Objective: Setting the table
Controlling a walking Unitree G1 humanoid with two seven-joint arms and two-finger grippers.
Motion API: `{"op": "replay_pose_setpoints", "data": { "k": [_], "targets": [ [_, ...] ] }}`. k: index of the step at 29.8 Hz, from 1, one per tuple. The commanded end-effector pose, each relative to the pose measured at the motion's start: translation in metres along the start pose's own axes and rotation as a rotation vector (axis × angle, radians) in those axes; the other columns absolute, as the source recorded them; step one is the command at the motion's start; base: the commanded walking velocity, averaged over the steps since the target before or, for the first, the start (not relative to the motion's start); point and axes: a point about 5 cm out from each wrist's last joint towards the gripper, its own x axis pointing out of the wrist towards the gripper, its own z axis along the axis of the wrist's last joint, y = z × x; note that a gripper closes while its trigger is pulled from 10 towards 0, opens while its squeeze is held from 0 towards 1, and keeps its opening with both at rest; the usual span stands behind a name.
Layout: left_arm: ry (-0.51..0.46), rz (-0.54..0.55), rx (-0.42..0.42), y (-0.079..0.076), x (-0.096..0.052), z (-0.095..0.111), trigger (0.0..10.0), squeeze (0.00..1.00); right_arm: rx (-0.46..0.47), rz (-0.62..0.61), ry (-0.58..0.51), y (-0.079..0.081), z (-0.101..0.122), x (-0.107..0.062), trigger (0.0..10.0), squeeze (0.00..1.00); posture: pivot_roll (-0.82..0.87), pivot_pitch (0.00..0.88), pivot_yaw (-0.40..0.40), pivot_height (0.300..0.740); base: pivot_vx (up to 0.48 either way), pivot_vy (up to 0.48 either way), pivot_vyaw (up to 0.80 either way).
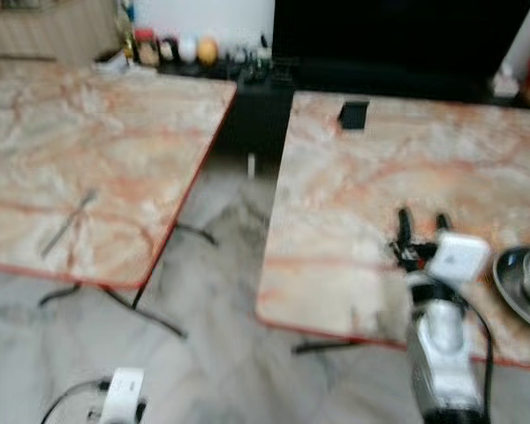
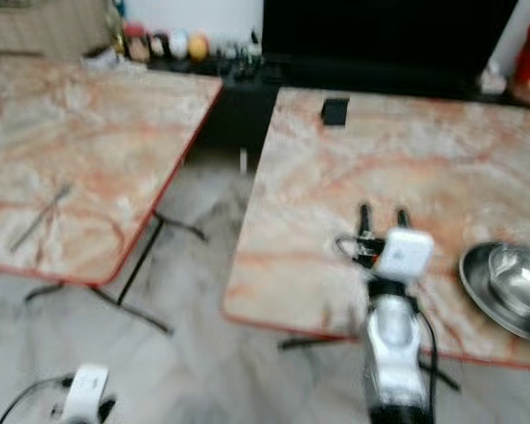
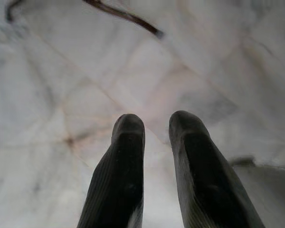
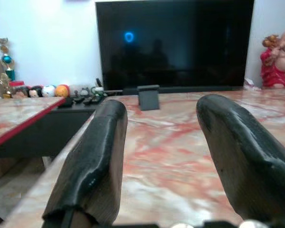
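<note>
Right gripper [image 2: 381,215] hovers low over the right-hand marble table [image 2: 336,190], fingers [image 4: 92,156] spread, holding nothing. Steel bowl [image 2: 511,287] lies on the same table, near the gripper's right. A small black object [image 2: 335,110] sits beyond it. Left gripper [image 3: 154,130] hangs over the floor, fingers slightly parted, empty.

At twelve o'clock I see a dark television screen [image 4: 175,45], with a red figurine [image 4: 278,59] at two o'clock (blurred). At eleven o'clock, small balls and trinkets [image 1: 172,49] line a low black shelf [image 1: 247,97]. Grey marbled floor [image 1: 221,265] lies below.
</note>
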Motion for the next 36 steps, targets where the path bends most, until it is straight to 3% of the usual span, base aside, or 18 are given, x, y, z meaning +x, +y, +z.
{"op": "replay_pose_setpoints", "data": {
  "k": [1,36],
  "targets": [
    [0.026,-0.009,-0.008,-0.0051,-0.0014,-0.0065,10.0,0.0,-0.009,-0.02,0.001,-0.0081,0.0006,-0.0002,10.0,0.0,0.04,0.0,-0.009,0.731,0.0,0.446,0.0],
    [0.04,-0.016,-0.008,-0.0078,-0.0019,-0.0097,10.0,0.0,0.002,0.019,0.009,0.0005,-0.0009,0.0038,10.0,0.0,0.04,0.0,-0.014,0.731,0.0,0.442,0.0]
  ]
}}
